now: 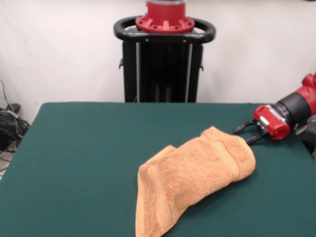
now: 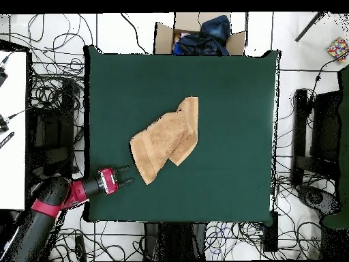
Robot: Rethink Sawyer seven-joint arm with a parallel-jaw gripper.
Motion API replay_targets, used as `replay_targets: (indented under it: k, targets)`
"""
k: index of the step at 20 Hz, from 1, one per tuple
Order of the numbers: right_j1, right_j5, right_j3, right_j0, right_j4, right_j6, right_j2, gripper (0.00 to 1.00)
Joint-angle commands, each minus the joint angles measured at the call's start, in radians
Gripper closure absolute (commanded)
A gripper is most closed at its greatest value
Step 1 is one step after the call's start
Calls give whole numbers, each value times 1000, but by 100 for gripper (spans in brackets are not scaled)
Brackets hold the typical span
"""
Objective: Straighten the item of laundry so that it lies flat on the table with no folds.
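The orange-tan towel [image 1: 192, 173] lies crumpled and folded over itself on the dark green table [image 1: 89, 148], running from the front middle toward the right. A woven band shows near its front end. In the overhead view the towel [image 2: 167, 140] sits near the middle of the table [image 2: 232, 102]. My gripper [image 1: 243, 137] comes in low from the right, open and empty, with its tips just beside the towel's right end. In the overhead view the gripper [image 2: 129, 175] is a short way from the towel's lower left corner.
The robot's black pedestal [image 1: 164, 64] stands behind the table's far edge. A cardboard box of dark clothes [image 2: 201, 34] sits beyond the table's top edge in the overhead view. Cables [image 2: 51, 102] cover the floor around the table.
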Motion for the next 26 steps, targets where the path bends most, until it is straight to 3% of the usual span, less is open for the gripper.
replay_targets:
  k: [1, 9, 26]
  targets:
    - [141, -176, -176, -10, 161, 380, 57, 0]
    - [158, -327, -166, -25, 172, 422, 62, 0]
    - [98, -414, -192, -165, 99, 226, 96, 0]
